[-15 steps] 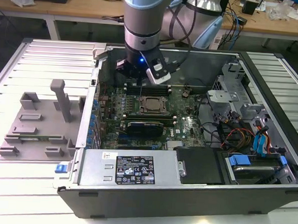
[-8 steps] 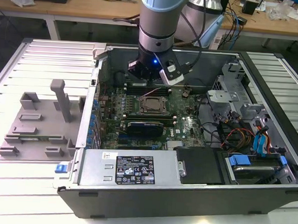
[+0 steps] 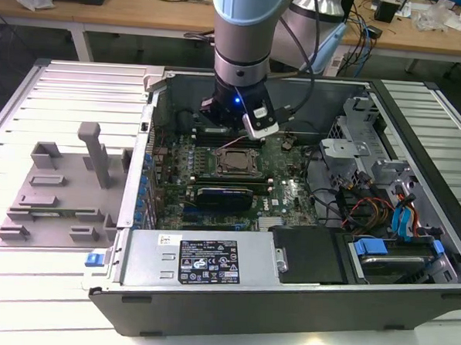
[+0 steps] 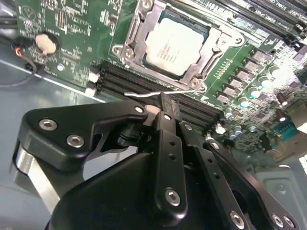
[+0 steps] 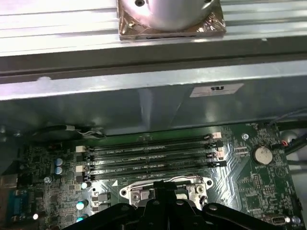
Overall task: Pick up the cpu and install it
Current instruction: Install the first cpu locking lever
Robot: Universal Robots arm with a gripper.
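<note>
Presently the cpu [image 4: 175, 43] sits seated in the motherboard socket [image 4: 129, 50], its silvery-white top showing square within the metal socket frame, inside the open computer case [image 3: 231, 304] that rests on the slatted bench [image 3: 65, 86]. In the exterior view the chip [image 3: 236, 162] lies near the middle of the green motherboard [image 3: 283, 195], with the arm's wrist [image 3: 239, 72] hanging over the board's far edge, just beyond the memory slots. The tool [image 4: 165, 112] hovers above the board, clear of the chip and carrying nothing; in the second wrist view its black fingers [image 4: 169, 120] meet along a single narrow line, so I judge them drawn together with nothing between. The governing relation: the cpu lies ahead of the fingertips and below them, across the bank of black memory slots [image 4: 144, 84], so the slots stand between the tool's tip and the socket. The chip is square, so it offers no long axis; its edges run parallel to the socket frame and roughly parallel to the slots. A thin wire lever [image 4: 158, 93] of the socket runs along the near side of the frame, and the frame appears not to cover the chip's top. In the first wrist view the socket's far rim [image 5: 163, 184] shows just past the tool's linkage [image 5: 163, 211]. The grey plastic tray [image 3: 59, 202] sits on the bench at the exterior view's left, well apart from the tool. By position, I judge that placement into the socket has been made.
</note>
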